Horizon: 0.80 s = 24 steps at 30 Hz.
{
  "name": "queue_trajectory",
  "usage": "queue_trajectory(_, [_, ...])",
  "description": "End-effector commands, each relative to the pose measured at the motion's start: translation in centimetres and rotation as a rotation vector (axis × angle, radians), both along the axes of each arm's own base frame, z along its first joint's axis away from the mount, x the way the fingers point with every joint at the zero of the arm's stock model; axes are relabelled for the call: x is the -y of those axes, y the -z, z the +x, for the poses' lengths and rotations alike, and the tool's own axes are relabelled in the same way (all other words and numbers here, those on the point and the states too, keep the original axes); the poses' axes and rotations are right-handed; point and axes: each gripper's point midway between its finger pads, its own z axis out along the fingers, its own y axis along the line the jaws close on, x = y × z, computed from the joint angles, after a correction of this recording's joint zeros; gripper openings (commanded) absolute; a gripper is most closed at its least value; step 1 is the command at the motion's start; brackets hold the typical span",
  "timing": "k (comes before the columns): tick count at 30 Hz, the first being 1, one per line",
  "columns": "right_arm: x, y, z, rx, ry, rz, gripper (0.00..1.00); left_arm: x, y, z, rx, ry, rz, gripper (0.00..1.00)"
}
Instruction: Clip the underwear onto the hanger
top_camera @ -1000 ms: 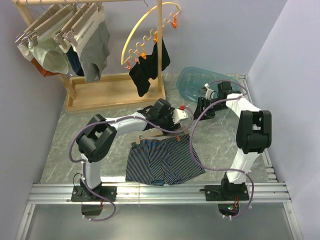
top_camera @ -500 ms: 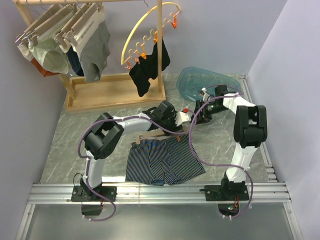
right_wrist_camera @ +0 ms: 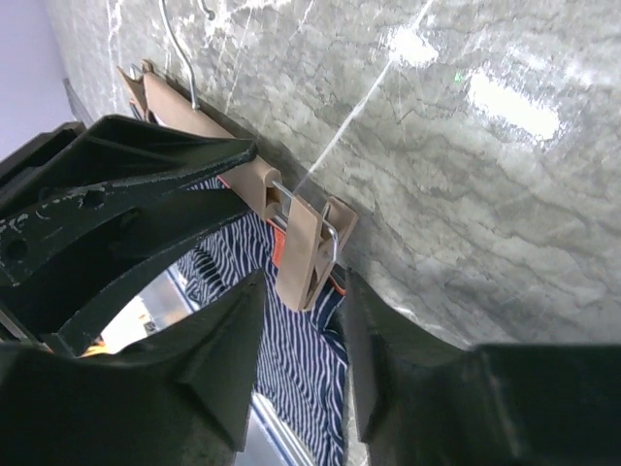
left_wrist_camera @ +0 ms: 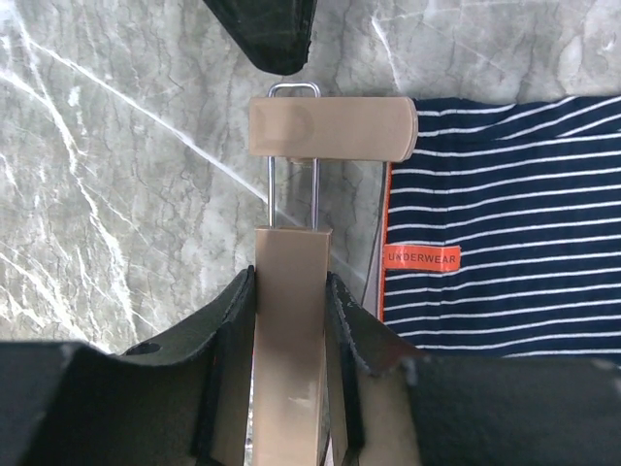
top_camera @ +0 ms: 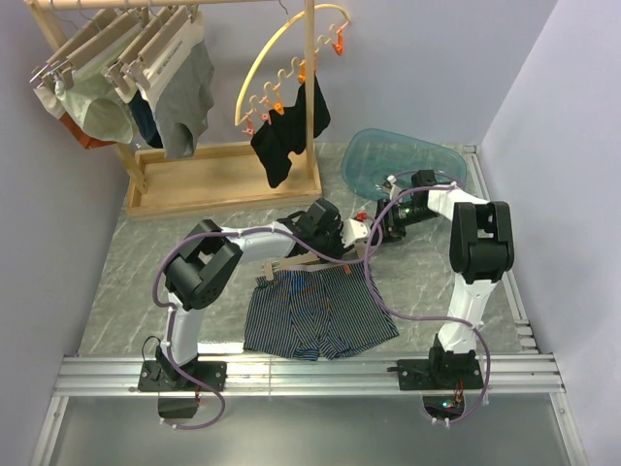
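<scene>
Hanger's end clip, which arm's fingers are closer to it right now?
Right. The right fingers straddle the clip, with gaps on either side. The left fingers pinch the hanger bar just short of it.

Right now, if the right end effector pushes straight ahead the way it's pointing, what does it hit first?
The end clip of the hanger, dead ahead between the open fingers of the right end effector. The remaining gap is hard to judge; the tips may be flanking it.
</scene>
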Motion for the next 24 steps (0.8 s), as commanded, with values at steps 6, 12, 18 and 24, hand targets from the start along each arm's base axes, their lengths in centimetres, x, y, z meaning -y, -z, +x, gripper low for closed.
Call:
queue_trajectory(6, [-1.5,0.0,0.3,-0.019,-0.005,0.084,0.39,0.8,-3.7,0.2,0.076,-0.014,-0.092,0.16])
queue_trajectory(12, [-1.9,-0.2,0.3,-0.016,-0.017,0.097,0.62,0.7,-5.1,0.0,0.124,-0.016,-0.119,0.13])
queue_trajectory(18, [-1.8,-1.6,0.3,-0.005,-0.041,0.110,0.66,0.9,-6.6,-0.4,0.173,-0.018,-0.121,0.04])
queue_trajectory(24, [-2.4,-4.2,0.1,-0.013,-0.071,0.178,0.64,0.6,-7.6,-0.5,0.232,0.003,-0.103,0.00])
